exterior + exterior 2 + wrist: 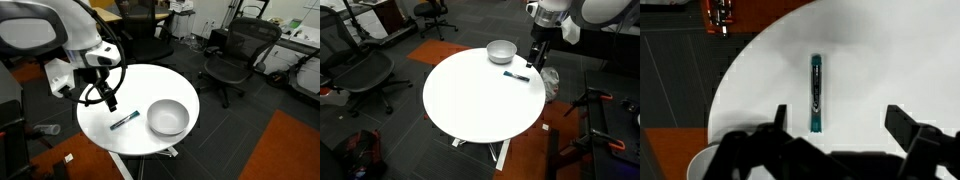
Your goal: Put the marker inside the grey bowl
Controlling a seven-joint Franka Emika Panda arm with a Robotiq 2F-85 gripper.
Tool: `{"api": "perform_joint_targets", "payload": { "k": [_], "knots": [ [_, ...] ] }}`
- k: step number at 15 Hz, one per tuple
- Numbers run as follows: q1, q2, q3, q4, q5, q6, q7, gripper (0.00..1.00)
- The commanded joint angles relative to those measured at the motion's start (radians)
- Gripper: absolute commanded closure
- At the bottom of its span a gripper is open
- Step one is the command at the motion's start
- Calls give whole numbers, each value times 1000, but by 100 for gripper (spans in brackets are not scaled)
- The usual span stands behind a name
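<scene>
Ungrasped: thin teal-blue marker point(816, 93) flat on round white worktop point(150, 85). Overhead: black gripper point(837, 125), spread wide, empty. Remaining: grasp, lift, drop into round light grey bowl point(168, 128) nearby.

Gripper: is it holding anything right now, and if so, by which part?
Nothing is held. The gripper is open, and the marker lies flat on the white table, apart from both fingers in the wrist view.

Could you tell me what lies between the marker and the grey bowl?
Only bare white tabletop lies between marker and grey bowl, in an exterior view.
</scene>
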State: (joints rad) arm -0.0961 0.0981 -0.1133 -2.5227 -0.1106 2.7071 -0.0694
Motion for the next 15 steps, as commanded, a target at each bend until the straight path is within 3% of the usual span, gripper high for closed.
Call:
{"api": "perform_joint_targets", "payload": {
  "k": [1,15],
  "knots": [
    [-2,82,10,59,36,20,-1,0],
    [3,299,6,175,18,99,11,0]
  ]
}}
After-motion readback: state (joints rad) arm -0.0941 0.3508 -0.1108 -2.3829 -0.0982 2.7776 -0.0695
